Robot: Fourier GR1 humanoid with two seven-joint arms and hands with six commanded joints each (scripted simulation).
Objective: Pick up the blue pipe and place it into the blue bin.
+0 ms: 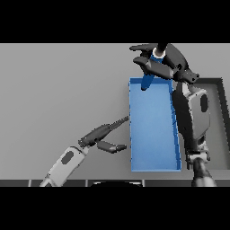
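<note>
A blue pipe [148, 77] hangs tilted over the far end of the blue bin [152, 152], its lower tip just above the bin's back edge. My right hand [162, 63] is curled round the pipe's upper part, with a dark end of the pipe sticking out above the fingers. The right forearm runs down along the bin's right wall. My left hand [101, 134] rests low on the table left of the bin, fingers straight and pointing toward the bin's left wall, holding nothing.
A dark-rimmed grey tray [220, 117] stands to the right of the bin, partly hidden by my right arm. Bare grey table spreads to the left and behind.
</note>
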